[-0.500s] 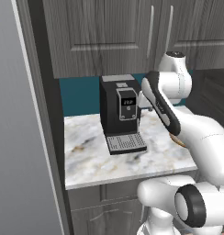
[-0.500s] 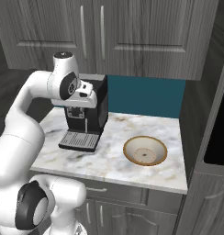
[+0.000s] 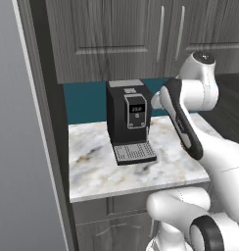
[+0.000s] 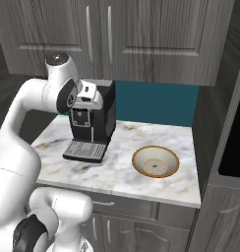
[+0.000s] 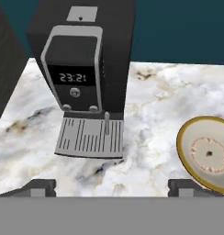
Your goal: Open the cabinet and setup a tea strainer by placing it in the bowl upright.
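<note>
The cabinet (image 4: 107, 37) hangs shut above the coffee machine (image 4: 92, 125), its 2 bar handles (image 4: 98, 33) side by side; the bowl (image 4: 155, 161) sits right of the machine on the tabletop (image 4: 117, 172). The pincer (image 5: 112, 186), released wide, should rise squarely to 1 handle, then pull steadily outward.
</note>
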